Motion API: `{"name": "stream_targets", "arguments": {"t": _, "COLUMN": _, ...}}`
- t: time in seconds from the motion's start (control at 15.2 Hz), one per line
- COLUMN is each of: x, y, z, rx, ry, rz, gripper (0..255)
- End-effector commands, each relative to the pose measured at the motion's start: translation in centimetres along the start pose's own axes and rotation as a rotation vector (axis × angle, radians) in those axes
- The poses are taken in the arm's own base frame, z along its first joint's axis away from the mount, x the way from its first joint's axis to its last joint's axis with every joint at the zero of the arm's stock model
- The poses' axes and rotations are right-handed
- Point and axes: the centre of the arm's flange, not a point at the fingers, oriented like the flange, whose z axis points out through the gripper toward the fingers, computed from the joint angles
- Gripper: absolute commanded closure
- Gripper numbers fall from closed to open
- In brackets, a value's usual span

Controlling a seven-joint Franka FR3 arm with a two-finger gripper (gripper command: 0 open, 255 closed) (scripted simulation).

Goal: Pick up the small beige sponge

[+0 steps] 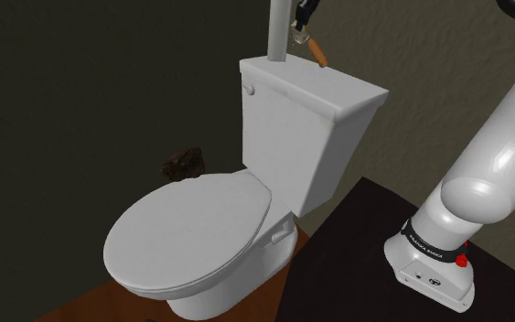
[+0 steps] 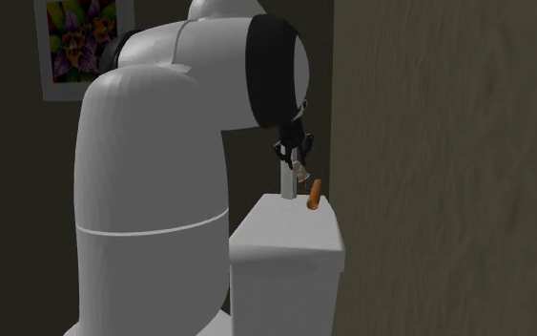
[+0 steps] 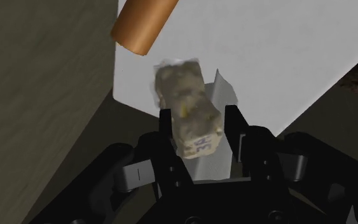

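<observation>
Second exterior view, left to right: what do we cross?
Framed colourful flower picture → mottled grey-beige sponge block → short orange cylinder → brownish textured wall. White robot arm omitted: it overlaps the picture.

Nothing reads with certainty. The black band [image 1: 426, 244] round the foot of the white arm carries a line of small white lettering, too fine to make out. The white base plate [image 1: 418, 271] below it bears a small dark round emblem. The small mottled beige sponge [image 3: 189, 108] has an illegible blue mark on its near end.
</observation>
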Motion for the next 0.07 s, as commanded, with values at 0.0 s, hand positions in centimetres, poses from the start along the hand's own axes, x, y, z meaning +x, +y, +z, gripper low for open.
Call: {"name": "stream_targets", "arguments": {"t": 0.0, "x": 0.14, "y": 0.03, "z": -0.29, "rx": 0.0, "ry": 0.0, "rz": 0.0, "gripper": 255}}
